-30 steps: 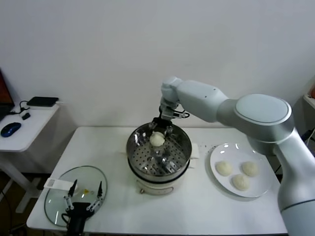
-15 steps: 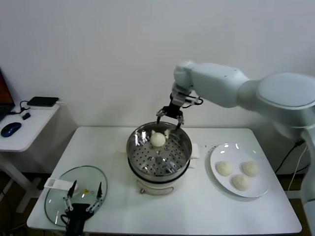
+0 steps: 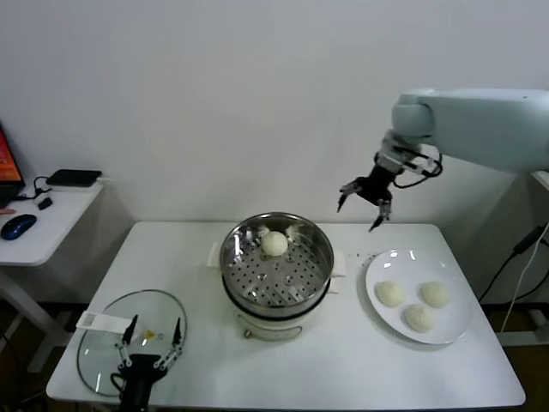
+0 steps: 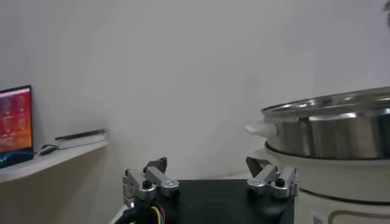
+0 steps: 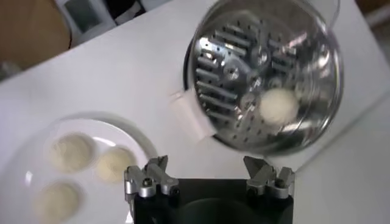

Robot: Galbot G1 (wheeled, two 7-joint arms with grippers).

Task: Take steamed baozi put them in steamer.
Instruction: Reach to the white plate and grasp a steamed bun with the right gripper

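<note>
Right pincer (image 3: 366,199) hangs high in the air with its fingers spread apart and nothing between them, the steamer (image 3: 276,262) below and off to its left, the plate (image 3: 377,283) almost straight beneath. One baozi (image 3: 274,244) sits inside the steamer a little behind the middle, three more baozi (image 3: 413,305) lie on the plate. Left pincer (image 3: 148,353) hovers well above the glass lid (image 3: 101,352) at the worktop's (image 3: 343,360) near left corner, fingers apart too.

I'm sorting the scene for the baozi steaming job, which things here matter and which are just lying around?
Job: steamer; baozi in it; three baozi on the plate; right gripper, open, raised between them.

Lying about: glass lid under the idle left gripper; mouse on the side desk.
</note>
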